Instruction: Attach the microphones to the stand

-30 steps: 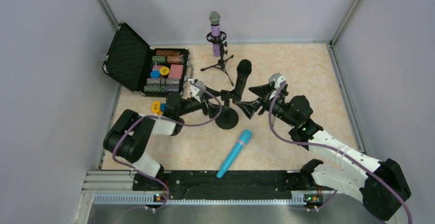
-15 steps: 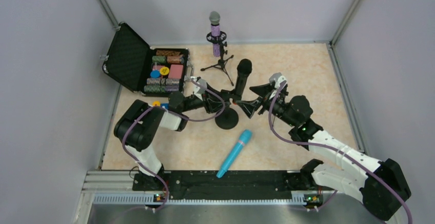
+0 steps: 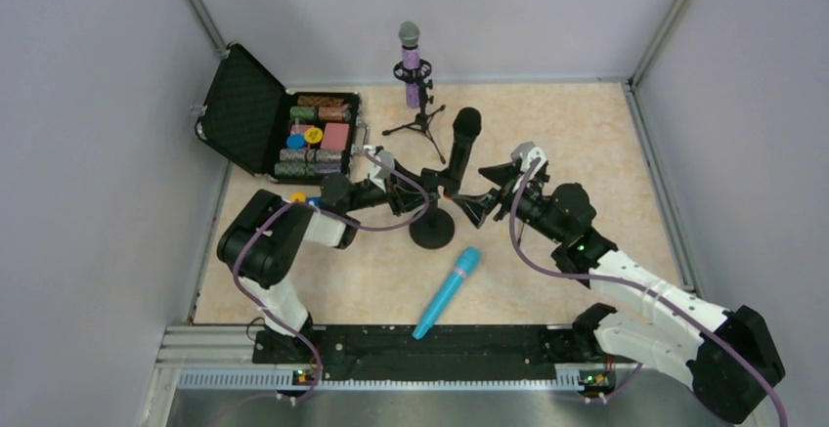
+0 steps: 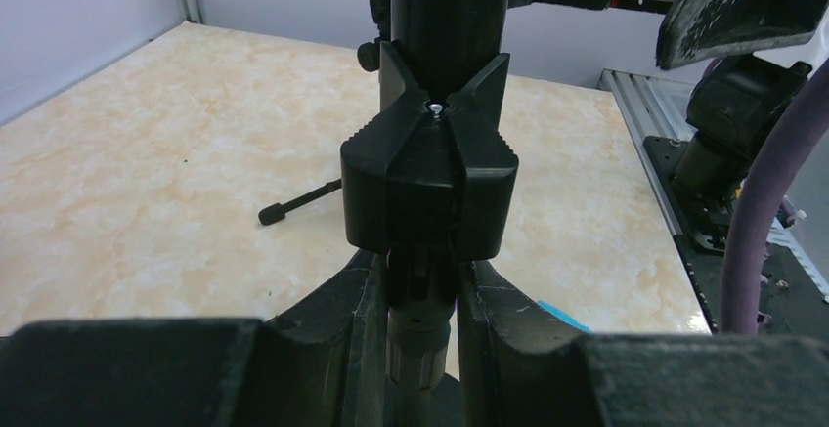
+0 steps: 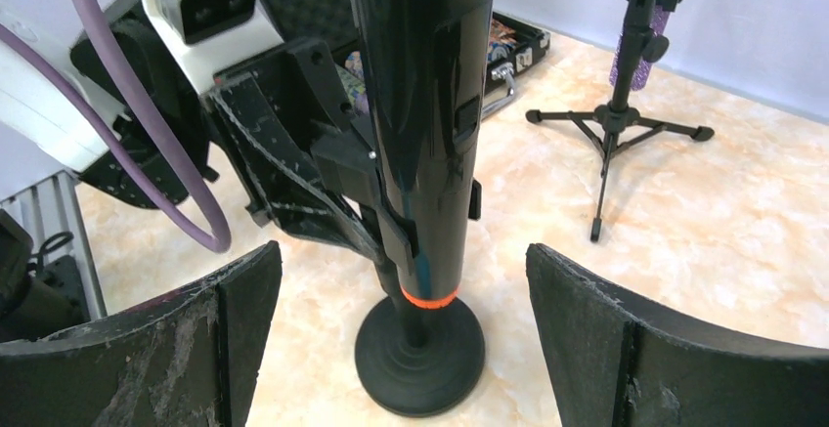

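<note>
Firmly, the left gripper (image 4: 421, 295) clamps the stand post (image 4: 418, 354) while the right gripper (image 5: 404, 341) spreads wide around the black microphone (image 5: 427, 105)

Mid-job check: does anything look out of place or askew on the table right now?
Nothing spilled or broken. Only the light blue microphone looks out of place: it lies flat on the table, while the purple microphone sits in the tripod stand and the black microphone in the round-base stand.

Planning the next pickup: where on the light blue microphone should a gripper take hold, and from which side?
Grip the light blue microphone mid-handle, from straight above, fingers across its long axis. It lies flat and diagonal on the table, its handle straight and slim, both flanks unobstructed.
</note>
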`<state>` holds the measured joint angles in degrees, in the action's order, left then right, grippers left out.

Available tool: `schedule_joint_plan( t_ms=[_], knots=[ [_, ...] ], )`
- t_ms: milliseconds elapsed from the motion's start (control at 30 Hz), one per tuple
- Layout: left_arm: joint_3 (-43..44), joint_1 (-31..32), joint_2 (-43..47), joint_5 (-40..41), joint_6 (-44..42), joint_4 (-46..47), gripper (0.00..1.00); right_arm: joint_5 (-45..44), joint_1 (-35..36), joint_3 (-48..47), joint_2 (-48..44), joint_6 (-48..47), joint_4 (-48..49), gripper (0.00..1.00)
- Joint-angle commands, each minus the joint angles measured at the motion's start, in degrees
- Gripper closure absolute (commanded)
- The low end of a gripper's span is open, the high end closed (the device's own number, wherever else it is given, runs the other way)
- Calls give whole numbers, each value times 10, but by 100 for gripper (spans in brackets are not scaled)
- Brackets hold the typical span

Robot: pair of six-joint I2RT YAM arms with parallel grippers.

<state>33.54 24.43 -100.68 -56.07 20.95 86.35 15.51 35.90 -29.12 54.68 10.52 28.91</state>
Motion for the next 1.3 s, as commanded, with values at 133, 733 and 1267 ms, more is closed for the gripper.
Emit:
schedule_joint_plan(
  t_ms=[133, 733, 1267],
  knots=[
    [16, 2, 88, 41, 28, 44, 100, -3, 8, 30, -34, -52, -8, 8],
    [98, 50, 271, 104, -89, -254, 100, 40, 32, 20, 66, -70, 102, 10],
    [111, 111, 319, 202, -38, -236, 100, -5, 80, 19, 178, -84, 254, 10]
  ],
)
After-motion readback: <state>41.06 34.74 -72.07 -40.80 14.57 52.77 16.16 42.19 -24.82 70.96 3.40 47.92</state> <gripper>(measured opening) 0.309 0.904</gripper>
